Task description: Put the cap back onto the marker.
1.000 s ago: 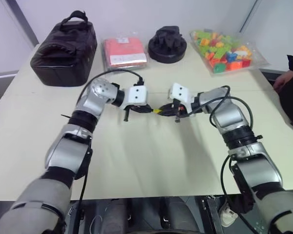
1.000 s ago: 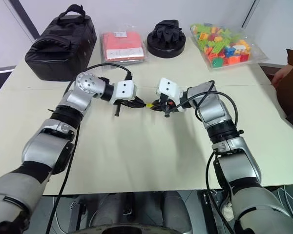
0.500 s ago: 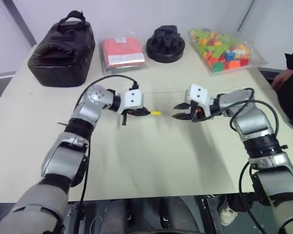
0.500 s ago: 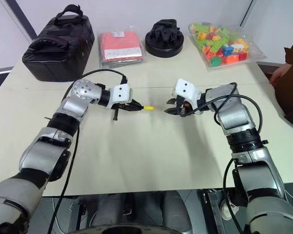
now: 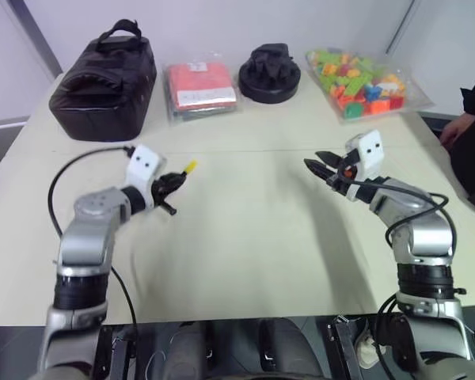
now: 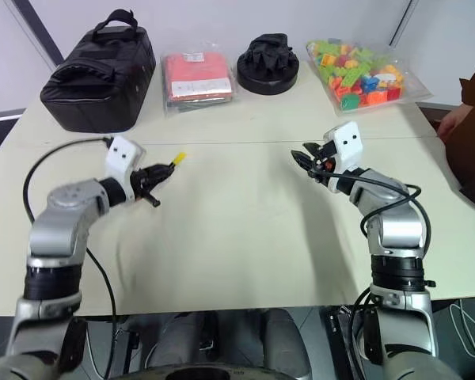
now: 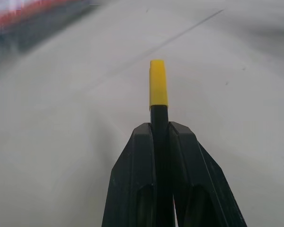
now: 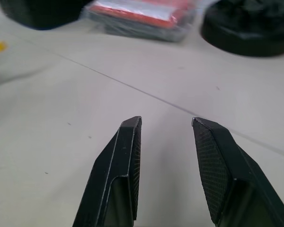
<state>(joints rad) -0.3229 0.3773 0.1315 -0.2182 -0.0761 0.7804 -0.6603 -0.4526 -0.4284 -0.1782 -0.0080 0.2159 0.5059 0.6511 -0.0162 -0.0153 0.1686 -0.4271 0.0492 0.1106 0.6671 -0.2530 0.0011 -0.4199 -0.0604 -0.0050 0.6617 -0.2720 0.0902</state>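
My left gripper (image 5: 172, 182) hovers over the left side of the table (image 5: 245, 237), shut on the marker (image 7: 159, 118), a slim black stick held between its two fingers. The yellow cap (image 7: 158, 83) sits on the marker's free end, which points up and to the right past the fingertips; that yellow end also shows in the left eye view (image 5: 189, 167). Over the table's right side, my right gripper (image 5: 317, 168) points left toward the marker. Its jaws stand open (image 8: 165, 124) with nothing between them, well apart from the marker.
Along the back of the table stand a black bag (image 5: 103, 75), a red packet in plastic (image 5: 202, 85), a black round object (image 5: 271, 73) and a clear bag of coloured toy bricks (image 5: 364, 79). A person's hand (image 5: 459, 127) shows at the right edge.
The two grippers met at the yellow end a second ago and have drawn apart. The left carried the marker to the left and rolled; the right swung away to the right, open.
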